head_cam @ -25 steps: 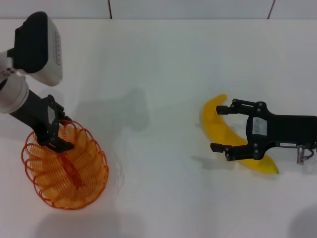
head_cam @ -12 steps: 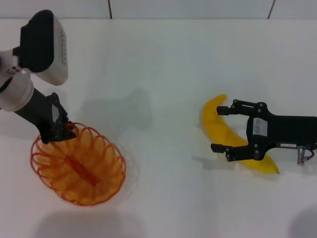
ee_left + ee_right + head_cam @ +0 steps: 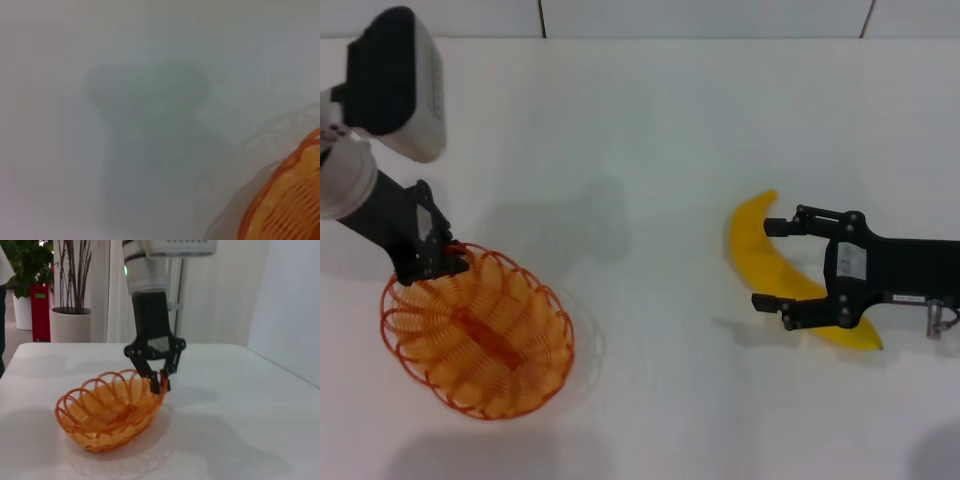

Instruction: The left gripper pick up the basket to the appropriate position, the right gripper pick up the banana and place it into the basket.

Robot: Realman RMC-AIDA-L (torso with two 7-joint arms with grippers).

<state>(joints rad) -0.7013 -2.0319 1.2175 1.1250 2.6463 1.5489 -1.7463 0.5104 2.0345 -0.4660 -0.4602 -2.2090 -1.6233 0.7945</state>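
Basket rim in left claw (table's left).

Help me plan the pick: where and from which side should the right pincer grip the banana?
Grip the banana across its thick middle, coming straight down from above: it lies flat on the table, and the open right pincer already hovers above that stretch.

white table, basket, banana

We see the left gripper pinching the basket rim at far-left edge. Right gripper spread wide, hovering above the banana on the table.
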